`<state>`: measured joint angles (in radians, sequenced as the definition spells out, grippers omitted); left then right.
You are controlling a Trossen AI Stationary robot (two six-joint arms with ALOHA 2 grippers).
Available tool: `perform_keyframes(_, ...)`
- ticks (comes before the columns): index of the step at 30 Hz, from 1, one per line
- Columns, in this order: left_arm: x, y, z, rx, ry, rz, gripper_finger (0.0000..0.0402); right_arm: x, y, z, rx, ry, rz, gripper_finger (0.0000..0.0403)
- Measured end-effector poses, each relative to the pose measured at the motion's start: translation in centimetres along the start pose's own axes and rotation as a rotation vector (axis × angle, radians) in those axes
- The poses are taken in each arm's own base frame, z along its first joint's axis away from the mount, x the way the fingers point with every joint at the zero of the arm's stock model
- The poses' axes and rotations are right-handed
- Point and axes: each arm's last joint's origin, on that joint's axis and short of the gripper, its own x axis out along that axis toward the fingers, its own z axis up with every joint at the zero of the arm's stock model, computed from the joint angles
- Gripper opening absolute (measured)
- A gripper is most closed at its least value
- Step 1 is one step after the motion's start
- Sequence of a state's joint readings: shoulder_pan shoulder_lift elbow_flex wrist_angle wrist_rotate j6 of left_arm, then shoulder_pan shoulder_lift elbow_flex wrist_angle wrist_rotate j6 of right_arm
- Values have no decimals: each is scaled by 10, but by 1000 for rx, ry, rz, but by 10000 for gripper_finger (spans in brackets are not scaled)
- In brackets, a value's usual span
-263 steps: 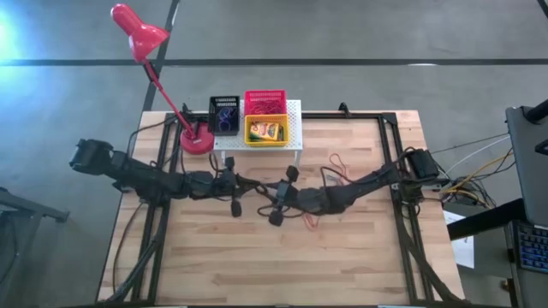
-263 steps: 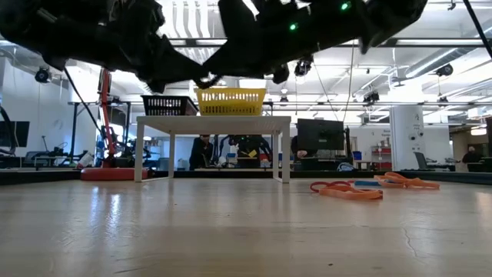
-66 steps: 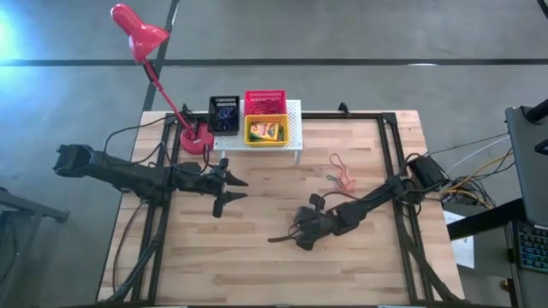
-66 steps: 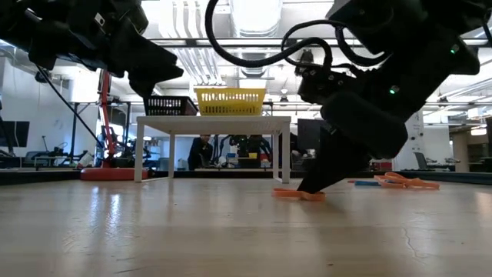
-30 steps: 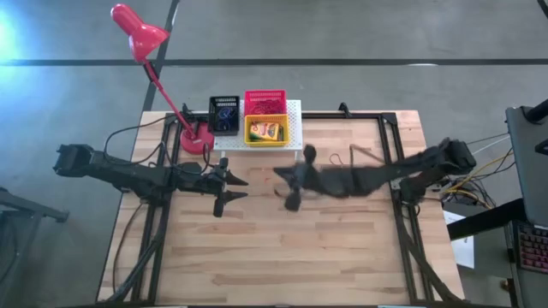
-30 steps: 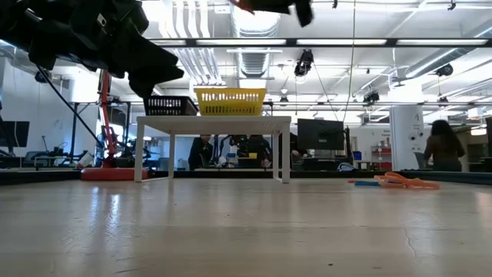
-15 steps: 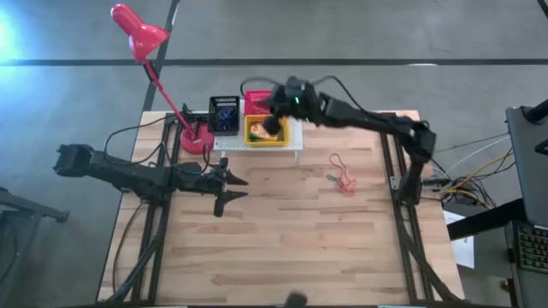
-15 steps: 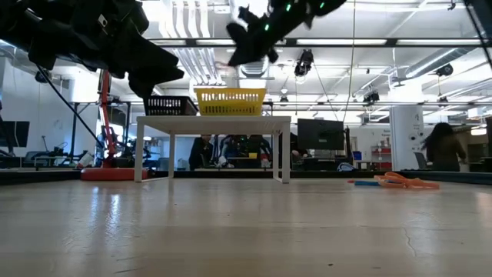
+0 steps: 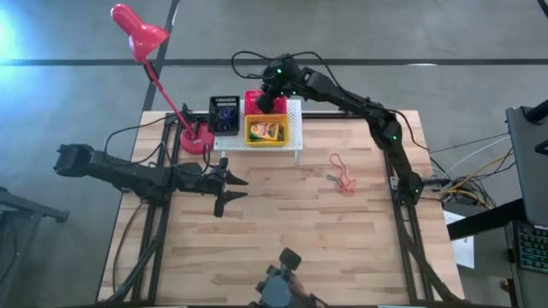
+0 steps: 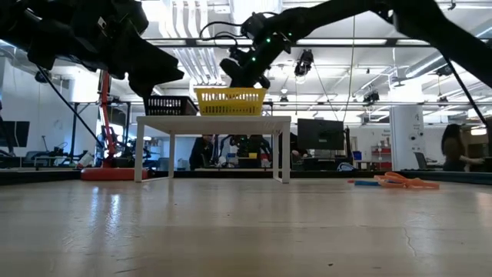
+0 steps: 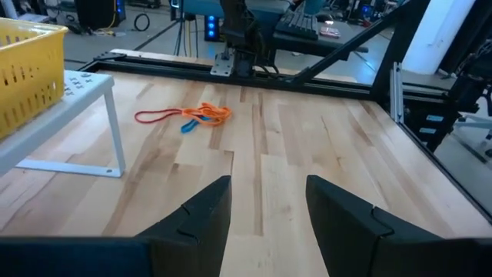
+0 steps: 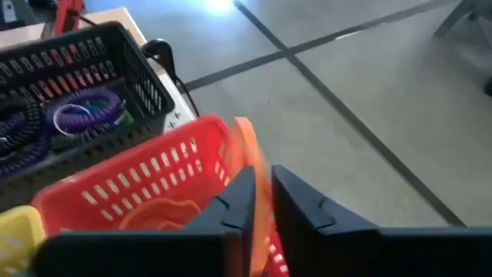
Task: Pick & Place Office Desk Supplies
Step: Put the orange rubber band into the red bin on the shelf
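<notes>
High view: you see the right gripper (image 9: 271,89) reached over the red plastic mesh basket (image 9: 253,98) at the back of the white perforated metal stand (image 9: 294,128), and the left gripper (image 9: 233,190) parked well above the bare part of the wooden table (image 9: 282,239), near the stand's front.
Right claw: your right wrist view shows the two dark fingers (image 12: 232,204) nearly together with a thin orange rubber band (image 12: 250,165) pinched between them, hanging just above the red basket's rim.
Left claw: its fingers (image 11: 201,211) stand apart with nothing between them; this arm waits.
Basket contents: more orange bands (image 12: 160,214) already lie inside the red basket; the black mesh basket (image 12: 73,65) beside it holds purple coiled rings (image 12: 81,108), and the yellow mesh basket (image 9: 266,131) in front holds a yellow-green crayon box (image 9: 267,130).
Remaining supplies: a loose cluster of red-orange rubber bands (image 9: 342,175) with a small blue piece lies on the table, well apart from the stand, towards the right arm's side.
Step in hand: judged as the release of the held band into the red basket.
How to do it well: keep the claw centred over the basket's interior, not over its far rim, since the band hangs close to that edge; spread the fingers fully so that the band cannot cling, then lift straight up clear of the basket wall.
Risk: a band dropped from the rim may fall behind the stand.
</notes>
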<state>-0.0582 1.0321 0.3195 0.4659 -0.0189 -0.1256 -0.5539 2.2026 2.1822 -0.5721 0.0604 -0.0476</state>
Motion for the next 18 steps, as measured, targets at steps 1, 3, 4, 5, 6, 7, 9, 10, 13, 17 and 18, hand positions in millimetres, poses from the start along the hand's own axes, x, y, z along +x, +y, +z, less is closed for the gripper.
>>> perform_keyframes(1, 0, 0, 0, 2, 3, 0, 173, 1, -1, 3, 4, 4, 7, 48)
perform_keyframes(3, 0, 0, -1, 2, 13, 2, 173, 0, -2, 6, 16, 27, 16, 73)
perform_keyframes(4, 0, 0, -2, 2, 16, 2, 173, -1, -3, 8, 15, 39, 15, 86)
perform_keyframes(5, 0, 0, -2, 2, 18, 2, 173, -2, -4, 9, 7, 42, 13, 98)
perform_keyframes(6, 0, 0, -2, 2, 19, 2, 173, -5, -4, 11, -2, 52, 11, 110)
perform_keyframes(7, 0, 0, -2, 2, 20, 2, 173, -7, -4, 11, -14, 64, 7, 120)
perform_keyframes(9, 0, 0, -2, 3, 21, 3, 173, -16, -5, 14, -39, 73, 7, 137)
perform_keyframes(10, 0, 0, -2, 3, 22, 3, 173, -24, -5, 14, -43, 92, 9, 143)
perform_keyframes(13, 0, 0, -2, 1, 25, 3, 173, -56, 0, 14, -59, 189, 26, 149)
perform_keyframes(17, 0, 0, -2, -1, 25, 3, 173, -99, 27, -3, -120, 439, 87, 138)
perform_keyframes(18, 0, 0, -2, -1, 26, 3, 173, -107, 37, -11, -126, 511, 100, 133)
